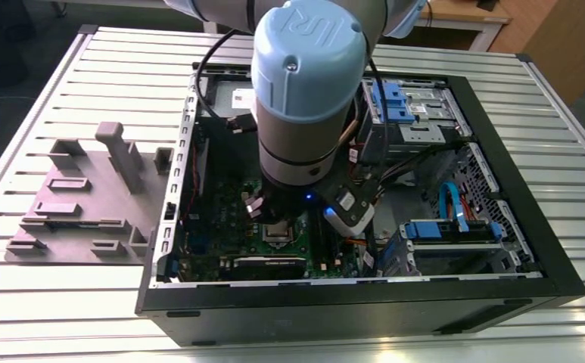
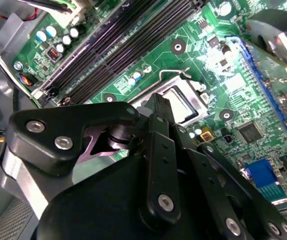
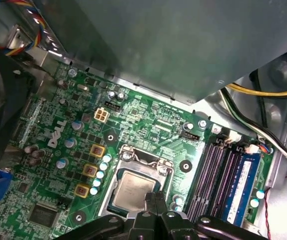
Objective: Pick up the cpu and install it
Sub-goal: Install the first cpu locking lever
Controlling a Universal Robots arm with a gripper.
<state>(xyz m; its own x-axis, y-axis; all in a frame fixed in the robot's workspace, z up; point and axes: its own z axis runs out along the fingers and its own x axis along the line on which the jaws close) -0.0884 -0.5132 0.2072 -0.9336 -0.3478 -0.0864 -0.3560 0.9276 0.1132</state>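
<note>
I have the arm reaching down into the open PC case, which lies on the slatted metal table. In the exterior view the wrist sits right over the socket on the green motherboard.

The cpu is in the socket, flat inside the metal frame, silvery-grey top up. In the second wrist view the cpu shows partly, just past the gripper tip, with the retention lever standing off beside it.

Gripper: in the first wrist view the 2 black fingertips are pressed together with no gap I can see, right at the edge of the cpu. I can't tell if they touch it. Nothing is pinched between them. In the second wrist view the gripper fingers block only the near part of the socket.

RAM slots run beside the socket, with 1 blue-labelled stick seated. A grey plastic fixture sits on the table at the exterior view's left, outside the case. Blue drive brackets are at the exterior view's right, inside the case.
</note>
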